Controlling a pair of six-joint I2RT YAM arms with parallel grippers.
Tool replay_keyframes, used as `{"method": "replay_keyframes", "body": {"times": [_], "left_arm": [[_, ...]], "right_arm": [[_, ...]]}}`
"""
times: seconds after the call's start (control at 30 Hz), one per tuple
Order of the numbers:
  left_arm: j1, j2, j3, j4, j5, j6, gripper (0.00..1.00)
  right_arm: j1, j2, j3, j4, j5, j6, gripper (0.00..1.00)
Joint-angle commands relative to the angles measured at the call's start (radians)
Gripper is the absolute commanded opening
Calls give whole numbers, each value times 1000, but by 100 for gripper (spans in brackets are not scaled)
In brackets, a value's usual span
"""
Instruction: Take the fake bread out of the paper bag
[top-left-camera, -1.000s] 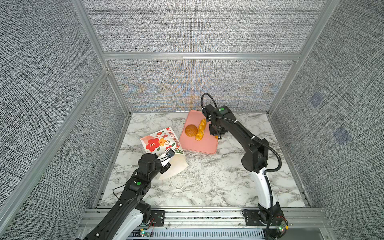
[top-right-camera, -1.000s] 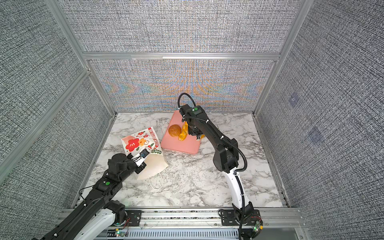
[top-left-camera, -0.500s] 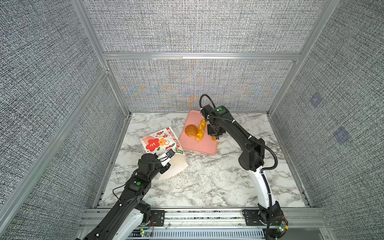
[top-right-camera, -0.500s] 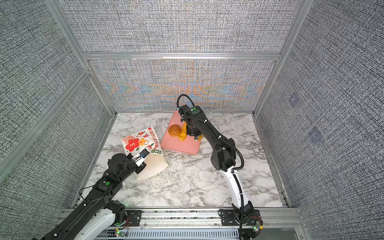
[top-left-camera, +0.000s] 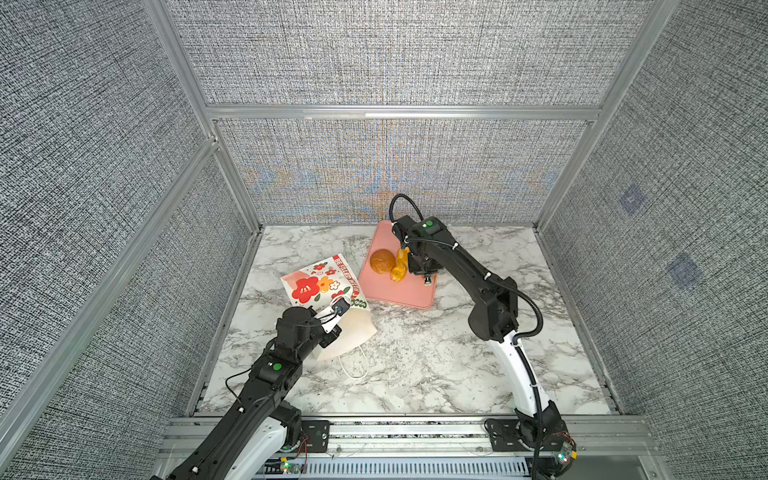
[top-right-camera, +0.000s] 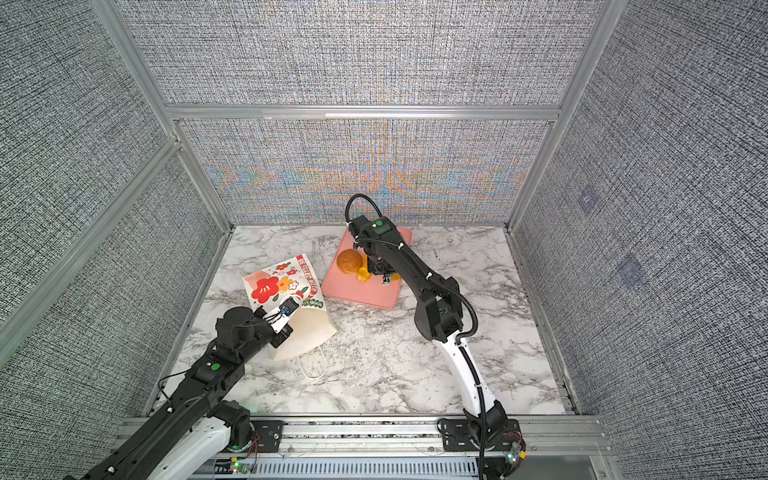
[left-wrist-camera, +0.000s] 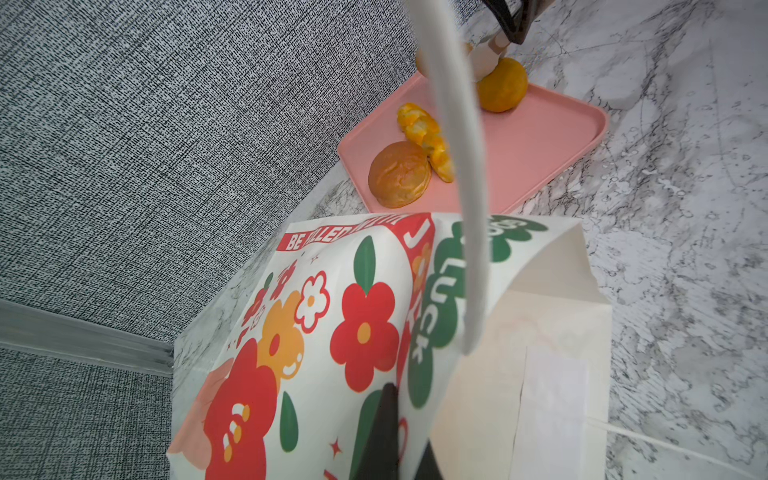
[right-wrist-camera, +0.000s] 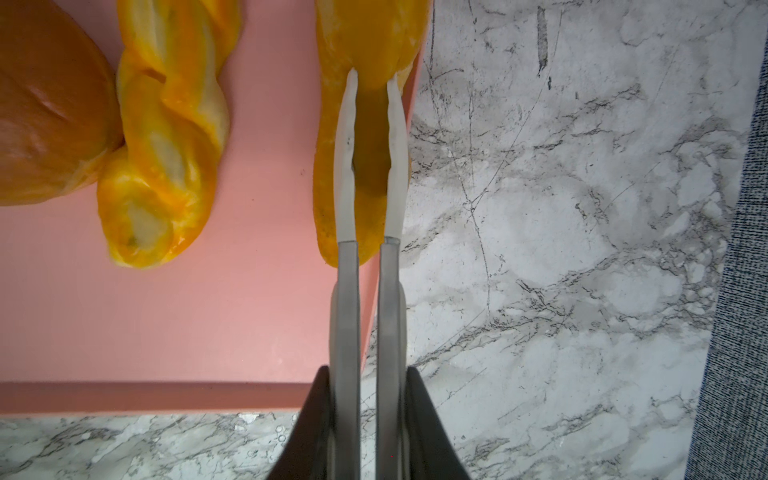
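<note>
The paper bag (top-left-camera: 316, 286) (top-right-camera: 278, 286) (left-wrist-camera: 332, 332) lies on its side on the left of the marble table, flower print up and mouth facing the front. My left gripper (top-left-camera: 330, 334) (left-wrist-camera: 399, 403) is shut on the bag's mouth rim. On the pink tray (top-left-camera: 399, 293) (right-wrist-camera: 166, 324) lie a brown round bun (top-left-camera: 381, 261) (left-wrist-camera: 399, 174) and a twisted yellow stick (top-left-camera: 399, 266) (right-wrist-camera: 166, 137). My right gripper (right-wrist-camera: 372, 79) (left-wrist-camera: 490, 54) is shut on a yellow-orange fake bread (right-wrist-camera: 365, 37) (left-wrist-camera: 500, 85), low at the tray's right edge. The bag's inside is partly in view.
A white cord handle (top-left-camera: 353, 365) trails from the bag's mouth onto the marble. Another cord (left-wrist-camera: 453, 166) hangs across the left wrist view. Grey fabric walls with aluminium frames enclose the table on three sides.
My right arm has shifted slightly left over the tray with the yellow bread still in its grip. The left arm and the bag have not moved.
</note>
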Motion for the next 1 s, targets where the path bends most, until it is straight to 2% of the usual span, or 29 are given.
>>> {"method": "replay_keyframes", "body": {"times": [0.0, 0.17, 0.4, 0.57, 0.73, 0.83, 0.97], "left_arm": [[-1, 2, -2, 19, 22, -9, 0], [-2, 0, -5, 20, 22, -10, 0], [-4, 1, -5, 17, 20, -9, 0], [-6, 0, -5, 17, 19, -8, 0], [-4, -1, -5, 17, 17, -8, 0], [-7, 0, -6, 16, 17, -9, 0], [-6, 2, -5, 17, 17, -8, 0]], "right_arm": [[2, -41, -76, 104, -96, 18, 14], [3, -101, -204, 224, -150, 30, 24], [11, -69, -180, 215, -193, 34, 40], [9, -101, -217, 249, -205, 39, 42], [-4, -170, -324, 325, -232, 41, 42], [-12, -217, -391, 360, -252, 31, 48], [-32, -314, -528, 460, -307, 33, 49]]}}
